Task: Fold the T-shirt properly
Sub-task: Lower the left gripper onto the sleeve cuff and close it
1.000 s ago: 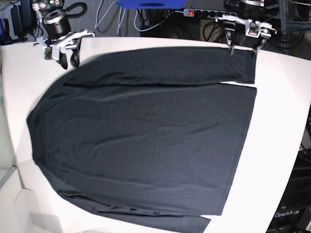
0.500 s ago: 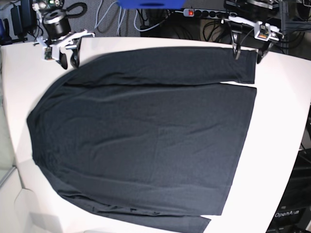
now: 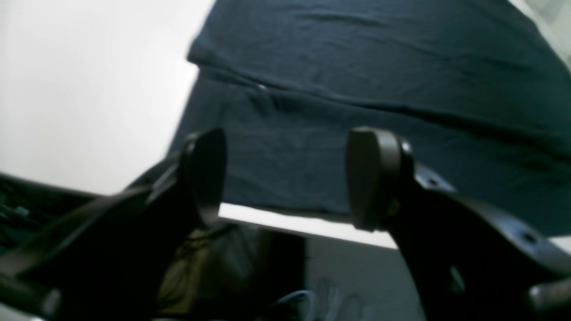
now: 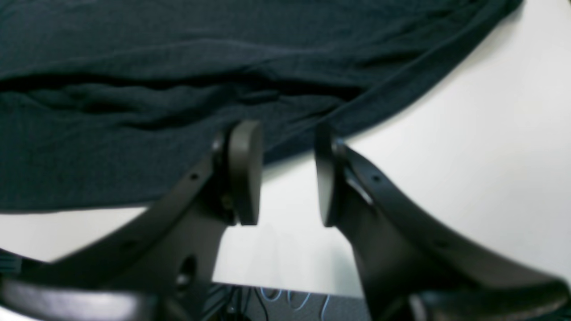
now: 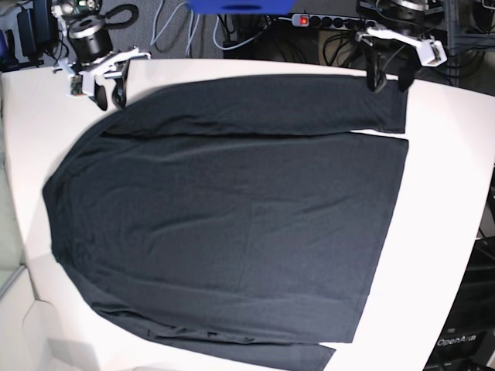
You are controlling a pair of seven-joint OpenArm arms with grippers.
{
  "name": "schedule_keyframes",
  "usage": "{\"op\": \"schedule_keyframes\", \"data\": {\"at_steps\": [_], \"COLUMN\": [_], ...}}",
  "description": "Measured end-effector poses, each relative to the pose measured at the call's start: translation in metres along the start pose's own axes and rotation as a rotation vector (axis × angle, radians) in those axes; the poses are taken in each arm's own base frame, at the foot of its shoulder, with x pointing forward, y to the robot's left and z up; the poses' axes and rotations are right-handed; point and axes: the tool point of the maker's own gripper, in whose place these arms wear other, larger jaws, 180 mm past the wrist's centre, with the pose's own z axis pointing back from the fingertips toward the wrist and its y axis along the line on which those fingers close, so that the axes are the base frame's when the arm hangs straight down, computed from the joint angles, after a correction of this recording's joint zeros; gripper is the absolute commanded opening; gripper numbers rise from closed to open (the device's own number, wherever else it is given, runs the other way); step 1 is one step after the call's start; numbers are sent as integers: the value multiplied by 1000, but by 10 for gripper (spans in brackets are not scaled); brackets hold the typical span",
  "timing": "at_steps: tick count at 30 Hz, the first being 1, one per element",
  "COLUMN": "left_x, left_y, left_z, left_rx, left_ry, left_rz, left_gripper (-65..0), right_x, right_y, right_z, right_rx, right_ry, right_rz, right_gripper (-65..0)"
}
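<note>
The dark charcoal T-shirt (image 5: 232,216) lies spread flat on the white table, one long sleeve (image 5: 271,104) folded along its far edge. My left gripper (image 5: 389,81) hangs open at the table's far edge, just above that sleeve's cuff end; the left wrist view shows the left gripper (image 3: 287,178) with wide-apart fingers (image 3: 205,174) and nothing between them, the sleeve (image 3: 357,111) beyond. My right gripper (image 5: 110,94) stands open beside the shirt's shoulder edge. In the right wrist view the right gripper (image 4: 283,174) is empty over bare table, its tips right at the cloth's edge (image 4: 357,120).
The white table (image 5: 448,193) shows bare strips to the right and left of the shirt. Behind its far edge are cables and a power strip (image 5: 325,21). A blue object (image 5: 240,6) sits at the top centre. The table's far edge (image 3: 285,225) runs just under the left gripper.
The left gripper has shifted a little and turned at the far edge near the sleeve's cuff. The right gripper and the shirt have not moved.
</note>
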Motion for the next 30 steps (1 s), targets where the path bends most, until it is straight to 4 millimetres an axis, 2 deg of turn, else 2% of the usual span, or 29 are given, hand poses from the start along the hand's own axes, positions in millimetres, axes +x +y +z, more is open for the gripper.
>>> {"op": "schedule_keyframes", "data": {"at_steps": [3, 9, 20, 23, 30], "left_x": [3, 11, 32, 32, 27], "left_y": [-7, 7, 51, 60, 61], "left_z": [0, 3, 20, 19, 15], "left_rx": [-24, -8, 131, 149, 150], "left_ry": [-3, 0, -66, -68, -59], "left_rz": [42, 0, -44, -69, -79], "left_gripper": [-241, -242, -242, -242, -242], "right_x": [0, 0, 0, 0, 0], "right_y": [0, 0, -1, 0, 0], "right_z": [0, 0, 0, 0, 0], "right_rx": [0, 0, -2, -2, -2], "right_ry": [1, 1, 1, 0, 0], "right_rz": [0, 0, 0, -3, -2], "right_gripper": [-435, -435, -435, -435, -435]}}
